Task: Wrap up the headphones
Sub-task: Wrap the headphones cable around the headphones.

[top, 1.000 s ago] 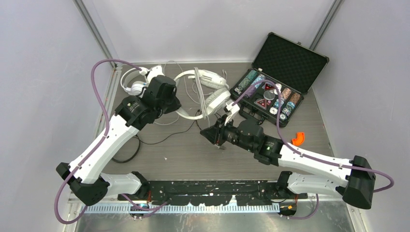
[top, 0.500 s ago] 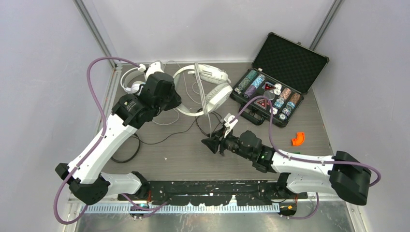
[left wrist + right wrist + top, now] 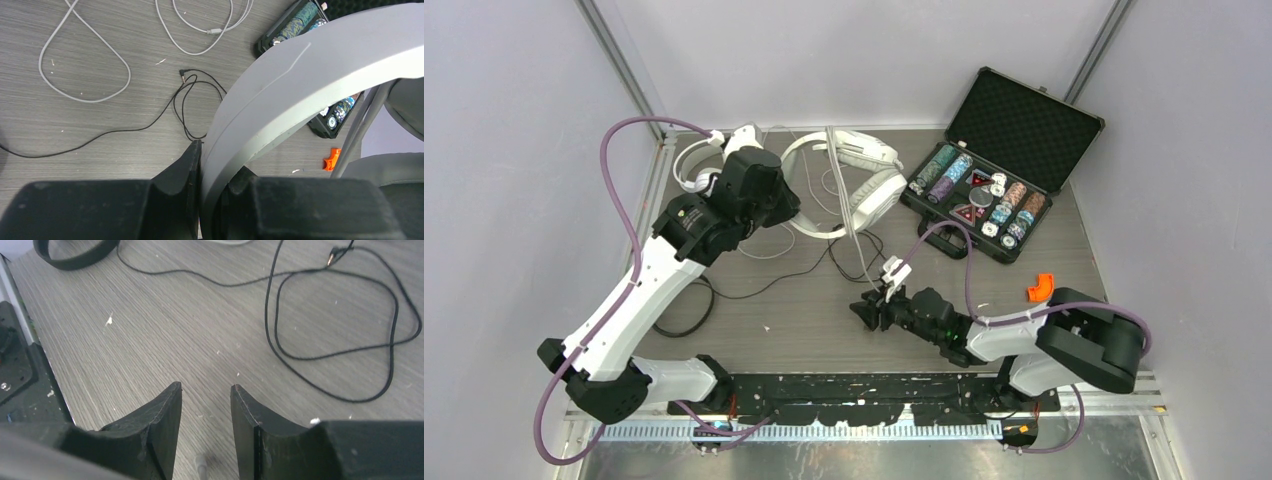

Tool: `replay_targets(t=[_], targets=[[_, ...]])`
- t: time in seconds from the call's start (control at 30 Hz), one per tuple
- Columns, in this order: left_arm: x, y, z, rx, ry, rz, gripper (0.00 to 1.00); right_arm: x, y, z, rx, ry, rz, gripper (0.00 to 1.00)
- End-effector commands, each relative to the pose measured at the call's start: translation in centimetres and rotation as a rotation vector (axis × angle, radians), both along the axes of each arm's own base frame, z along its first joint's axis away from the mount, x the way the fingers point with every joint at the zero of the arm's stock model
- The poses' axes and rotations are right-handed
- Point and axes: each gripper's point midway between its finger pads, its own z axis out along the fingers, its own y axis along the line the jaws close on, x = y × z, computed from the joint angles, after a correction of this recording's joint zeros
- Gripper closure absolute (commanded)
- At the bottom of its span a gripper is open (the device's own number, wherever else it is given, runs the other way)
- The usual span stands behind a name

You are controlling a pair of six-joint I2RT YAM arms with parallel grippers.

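My left gripper (image 3: 216, 161) is shut on the curved band of a large white headset (image 3: 300, 85), held well above the table; the headset's cups (image 3: 874, 195) show at the back centre. Its thin white cable (image 3: 85, 97) hangs over the headset and down to my right gripper. A second white headset (image 3: 696, 165) lies at the back left, partly behind the left arm. The black headset's band (image 3: 75, 252) lies at the near left, and its black cable (image 3: 345, 352) loops across the middle. My right gripper (image 3: 206, 390) hovers low over bare table, open, with the white cable's end between its fingers.
An open black case (image 3: 999, 170) of poker chips stands at the back right. A small orange piece (image 3: 1041, 287) lies on the table to its near side. The black rail (image 3: 864, 385) carrying the arm bases runs along the near edge, close behind my right gripper.
My right gripper has opened and drawn back toward the near edge, dropping lower. The left arm, still gripping the white headset, has shifted it slightly.
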Motion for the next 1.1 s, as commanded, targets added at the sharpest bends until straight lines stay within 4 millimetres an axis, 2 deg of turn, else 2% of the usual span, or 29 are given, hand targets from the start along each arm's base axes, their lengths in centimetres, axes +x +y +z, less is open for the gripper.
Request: replay_targets(t=[0.0, 0.17, 0.3, 0.43, 0.57, 0.6, 0.73, 0.9, 0.93, 0.97, 1.07], targets=[[0.8, -1.0, 5.0, -0.171, -0.114, 0.022, 1.00, 0.4, 0.4, 1.6, 0.133, -0.016, -0.036, 0.55], [0.7, -1.0, 4.9, -0.170, -0.113, 0.023, 1.00, 0.0, -0.1, -0.5, 0.150, 0.041, -0.054, 0.58], [0.7, -0.8, 5.0, -0.166, -0.119, 0.029, 1.00, -0.2, -0.3, -0.9, 0.173, 0.053, -0.055, 0.70], [0.7, -0.6, 5.1, -0.163, -0.124, 0.035, 1.00, -0.3, -0.4, -1.3, 0.177, 0.069, -0.057, 0.78], [0.5, -0.3, 5.2, -0.151, -0.121, 0.030, 1.00, -0.3, -0.7, -1.9, 0.177, 0.087, -0.071, 0.98], [0.4, -0.5, 5.2, -0.145, -0.117, 0.014, 1.00, -0.3, -0.7, -2.0, 0.179, 0.095, -0.076, 0.99], [-0.4, -1.6, 5.4, -0.173, -0.095, -0.111, 1.00, 0.0, -0.7, -1.6, 0.206, 0.115, -0.095, 1.00], [-3.1, -4.2, 6.4, -0.289, -0.102, -0.361, 1.00, 0.2, -0.4, -0.6, 0.224, 0.162, -0.080, 1.00], [-3.7, -4.5, 6.6, -0.313, -0.097, -0.402, 1.00, 0.2, -0.3, -1.0, 0.198, 0.188, -0.074, 1.00], [-4.1, -4.8, 6.6, -0.327, -0.087, -0.444, 1.00, 0.1, 0.0, -0.4, 0.206, 0.194, -0.058, 1.00], [-5.7, -5.3, 6.3, -0.337, -0.067, -0.594, 1.00, 0.0, -0.1, -0.5, 0.174, 0.265, -0.051, 1.00]])
